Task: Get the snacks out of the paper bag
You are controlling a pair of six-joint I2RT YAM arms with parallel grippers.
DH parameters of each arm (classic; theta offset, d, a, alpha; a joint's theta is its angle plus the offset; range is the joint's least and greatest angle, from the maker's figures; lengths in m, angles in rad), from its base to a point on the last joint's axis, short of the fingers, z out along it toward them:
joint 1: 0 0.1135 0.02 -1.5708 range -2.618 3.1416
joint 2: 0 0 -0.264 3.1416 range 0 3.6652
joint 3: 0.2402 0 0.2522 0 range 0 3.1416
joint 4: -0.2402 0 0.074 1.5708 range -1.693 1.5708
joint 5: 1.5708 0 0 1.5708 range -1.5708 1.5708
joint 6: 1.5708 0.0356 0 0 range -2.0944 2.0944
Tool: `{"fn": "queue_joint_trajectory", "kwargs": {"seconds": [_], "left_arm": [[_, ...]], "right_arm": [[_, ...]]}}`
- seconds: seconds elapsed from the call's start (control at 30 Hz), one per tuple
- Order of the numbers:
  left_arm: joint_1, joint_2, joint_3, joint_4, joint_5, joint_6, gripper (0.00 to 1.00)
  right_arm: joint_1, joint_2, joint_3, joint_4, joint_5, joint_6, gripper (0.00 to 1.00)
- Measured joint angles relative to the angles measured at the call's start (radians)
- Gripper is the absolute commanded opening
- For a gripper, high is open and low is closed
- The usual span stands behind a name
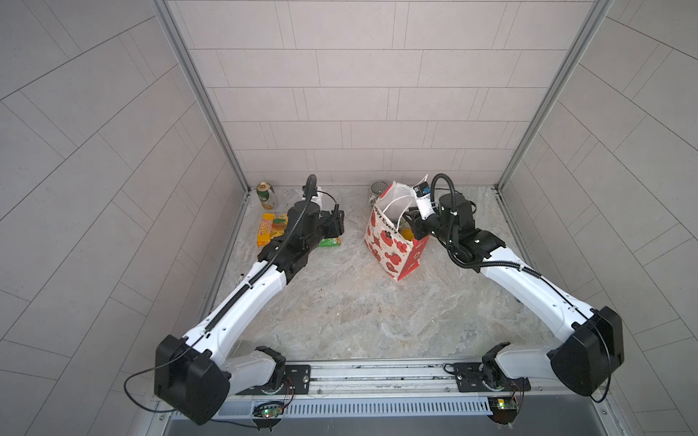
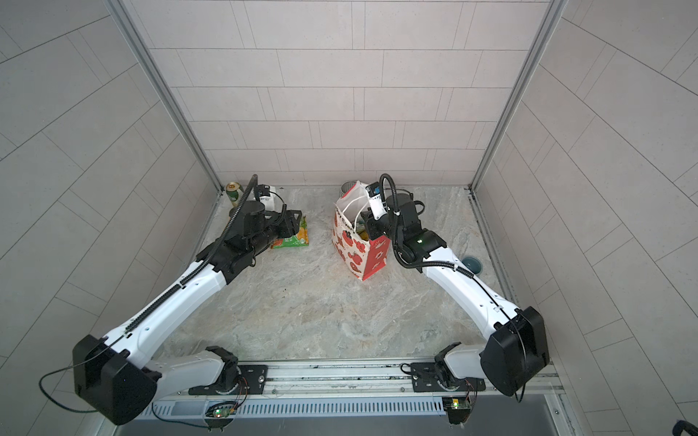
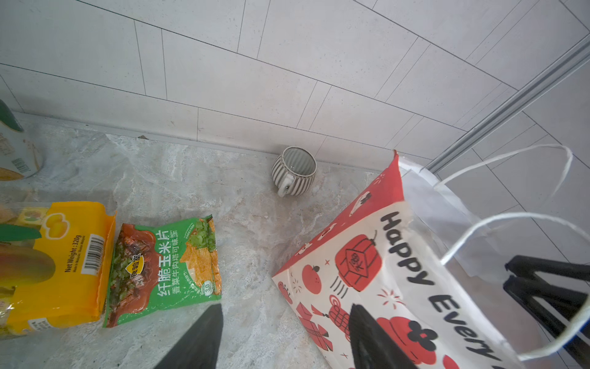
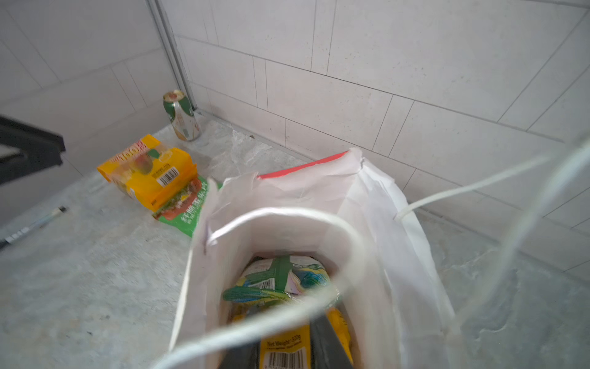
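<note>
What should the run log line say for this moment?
On table: yellow packet, green chips packet | left pincer open | right pincer inside paper bag, astride second yellow packet

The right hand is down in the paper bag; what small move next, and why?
Probably close the right hand on the yellow packet: it lies between the fingers inside the paper bag, and whether they grip it yet is unclear.
</note>
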Motion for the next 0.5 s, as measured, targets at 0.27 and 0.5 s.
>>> {"fn": "queue_joint_trajectory", "kwargs": {"seconds": [0.27, 0.5], "left_arm": [[0.000, -0.032, -0.043, -0.016, 0.001, 0.024, 0.69], [-0.031, -0.032, -0.043, 0.018, 0.083, 0.106, 0.72]], "right_arm": [[-0.109, 0.027, 0.277, -0.171, -0.010, 0.020, 0.59], [-0.214, 0.214, 0.597, -0.441, -0.115, -0.064, 0.63]]}}
